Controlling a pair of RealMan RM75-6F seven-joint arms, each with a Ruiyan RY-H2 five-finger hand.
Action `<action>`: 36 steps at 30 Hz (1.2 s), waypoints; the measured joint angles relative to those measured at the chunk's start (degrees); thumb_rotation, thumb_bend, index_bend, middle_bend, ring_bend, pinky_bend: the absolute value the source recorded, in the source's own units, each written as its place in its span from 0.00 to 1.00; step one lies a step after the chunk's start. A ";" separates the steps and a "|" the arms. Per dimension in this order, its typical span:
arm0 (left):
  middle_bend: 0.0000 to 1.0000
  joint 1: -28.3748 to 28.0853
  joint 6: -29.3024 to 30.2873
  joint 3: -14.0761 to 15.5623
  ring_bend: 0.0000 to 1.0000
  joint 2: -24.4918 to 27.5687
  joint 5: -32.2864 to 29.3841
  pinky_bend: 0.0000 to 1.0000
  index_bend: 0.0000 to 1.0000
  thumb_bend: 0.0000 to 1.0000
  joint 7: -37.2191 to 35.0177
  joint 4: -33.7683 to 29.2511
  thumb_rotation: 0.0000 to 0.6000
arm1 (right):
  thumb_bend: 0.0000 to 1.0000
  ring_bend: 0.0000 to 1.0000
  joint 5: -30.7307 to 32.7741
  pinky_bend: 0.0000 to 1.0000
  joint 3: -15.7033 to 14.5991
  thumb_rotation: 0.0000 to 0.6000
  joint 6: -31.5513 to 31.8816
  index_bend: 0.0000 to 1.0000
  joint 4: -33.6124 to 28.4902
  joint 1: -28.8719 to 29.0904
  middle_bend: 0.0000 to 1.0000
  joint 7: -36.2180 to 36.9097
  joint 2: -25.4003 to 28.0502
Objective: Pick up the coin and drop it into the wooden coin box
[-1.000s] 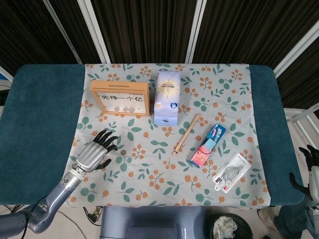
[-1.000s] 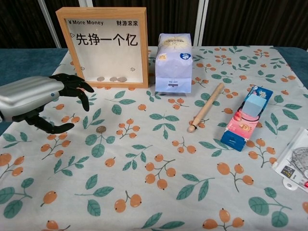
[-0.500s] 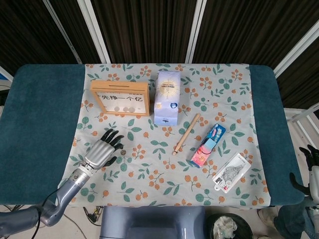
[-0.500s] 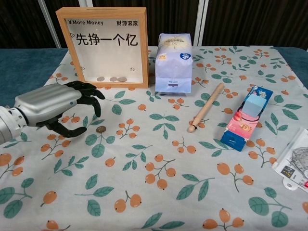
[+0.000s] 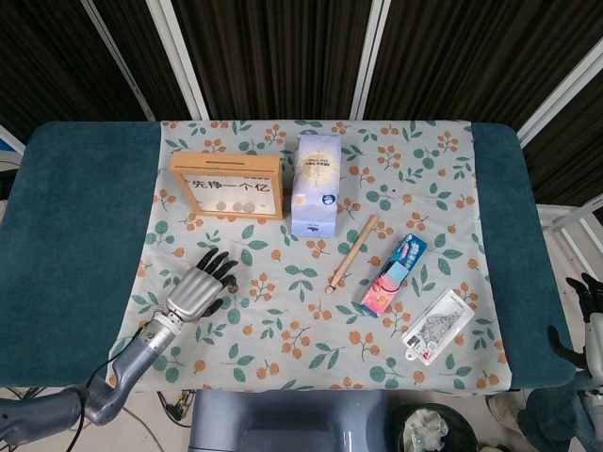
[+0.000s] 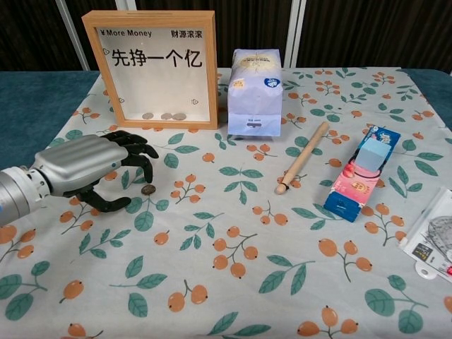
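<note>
The left hand (image 6: 92, 169) is hovering low over the floral cloth (image 6: 233, 233), its metal back facing up and its dark fingers (image 6: 138, 152) spread and curling downward around nothing, with fingertips arching just above and beside the coin (image 6: 147, 189); whether they are touching it cannot be told. The coin is lying flat on the cloth in front of the wooden coin box (image 6: 157, 67), a small round brownish disc, dull and smooth. The box is standing upright behind it, a square pale-wood frame with a clear front printed with dark characters, and three coins (image 6: 164, 116) are resting along its bottom edge inside. Just right of the box a white and pale-blue paper bag (image 6: 255, 90) is standing upright, its top folded over. Further right one slim wooden stick (image 6: 302, 167) is lying at a slant, rounded at its near end. Beside it one flat blue and pink pack (image 6: 361, 171) is lying, glossy and rectangular. At the right edge one clear plastic blister pack (image 6: 432, 240) is showing partly. The cloth, printed with orange berries and green leaves, is covering the middle of the teal tabletop (image 5: 75, 245). In the head view the right hand (image 5: 586, 320) is hanging off the tabletop's right edge, dark fingers slightly apart and holding nothing.
</note>
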 measured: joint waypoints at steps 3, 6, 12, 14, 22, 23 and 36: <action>0.13 0.01 -0.47 -0.05 0.00 -0.14 -0.07 0.00 0.36 0.36 -0.13 0.34 1.00 | 0.44 0.01 -0.03 0.00 -0.01 1.00 0.00 0.15 -0.12 0.02 0.07 -0.09 0.01; 0.13 0.00 -0.67 -0.07 0.00 -0.31 0.07 0.00 0.36 0.36 -0.30 0.76 1.00 | 0.44 0.01 -0.08 0.00 -0.10 1.00 -0.23 0.15 -0.10 0.02 0.07 0.12 0.14; 0.13 -0.17 -1.09 -0.34 0.00 -0.89 0.23 0.00 0.36 0.36 -0.48 1.59 1.00 | 0.44 0.01 0.01 0.00 -0.11 1.00 -0.31 0.15 -0.22 0.07 0.07 -0.03 0.23; 0.13 -0.22 -1.22 -0.42 0.00 -1.08 0.26 0.00 0.36 0.36 -0.51 1.79 1.00 | 0.44 0.01 0.05 0.00 -0.10 1.00 -0.33 0.15 -0.19 0.06 0.07 0.07 0.26; 0.13 -0.32 -1.51 -0.58 0.00 -1.27 0.43 0.00 0.36 0.36 -0.39 1.84 1.00 | 0.44 0.01 0.03 0.00 -0.10 1.00 -0.36 0.15 -0.19 0.10 0.07 0.04 0.29; 0.13 -0.34 -1.56 -0.59 0.00 -1.25 0.46 0.00 0.36 0.36 -0.36 1.79 1.00 | 0.44 0.01 0.04 0.00 -0.11 1.00 -0.37 0.15 -0.18 0.10 0.07 0.04 0.29; 0.13 -0.49 -2.08 -0.75 0.00 -1.49 0.57 0.00 0.36 0.36 -0.08 1.96 1.00 | 0.44 0.01 0.16 0.00 -0.06 1.00 -0.39 0.15 -0.26 0.11 0.07 0.15 0.31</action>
